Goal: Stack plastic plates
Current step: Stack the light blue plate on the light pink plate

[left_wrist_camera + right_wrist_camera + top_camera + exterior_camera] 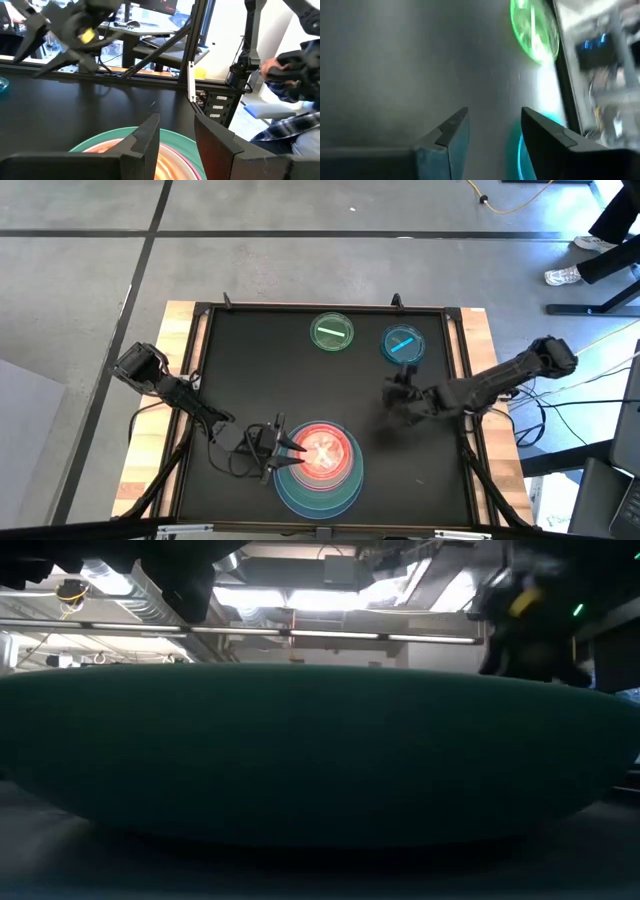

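Note:
A stack of plates [320,470] sits near the table's near edge: a large blue plate at the bottom, then green and pink ones, with a translucent orange one [322,452] on top. My left gripper [298,448] is open over the stack's left rim; in the left wrist view [177,125] the green and pink rims [107,137] lie below its fingers. A small green plate [332,333] and a small blue plate [403,345] lie flat near the far edge. My right gripper [399,383] is open, just nearer than the blue plate [516,150].
In the low view the stack's bottom plate [320,750] fills the picture and hides the table behind it. A raised dark frame [455,380] borders the black mat. A person [295,75] sits beyond the table's right side.

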Robot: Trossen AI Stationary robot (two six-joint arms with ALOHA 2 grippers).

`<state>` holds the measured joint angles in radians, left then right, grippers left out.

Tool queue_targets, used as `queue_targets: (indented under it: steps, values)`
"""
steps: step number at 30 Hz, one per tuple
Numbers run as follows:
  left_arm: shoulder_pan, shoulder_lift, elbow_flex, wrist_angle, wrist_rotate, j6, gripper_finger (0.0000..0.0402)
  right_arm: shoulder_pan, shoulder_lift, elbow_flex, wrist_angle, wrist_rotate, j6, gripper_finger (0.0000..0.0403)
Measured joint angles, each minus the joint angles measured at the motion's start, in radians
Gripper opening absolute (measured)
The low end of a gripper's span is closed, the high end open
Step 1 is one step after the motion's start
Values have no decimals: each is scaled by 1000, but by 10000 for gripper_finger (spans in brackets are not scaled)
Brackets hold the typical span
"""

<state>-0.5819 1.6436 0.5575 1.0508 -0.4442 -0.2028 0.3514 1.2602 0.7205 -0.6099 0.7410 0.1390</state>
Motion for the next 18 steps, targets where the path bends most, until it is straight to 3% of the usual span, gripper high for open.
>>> queue_targets:
  steps: [11,18]
  values:
    - [4,0,0,-3,-30,0,115,-470,1,-204,240,-253,-117,172]
    - [4,0,0,-3,-43,1,115,-648,1,-279,399,-382,-201,153]
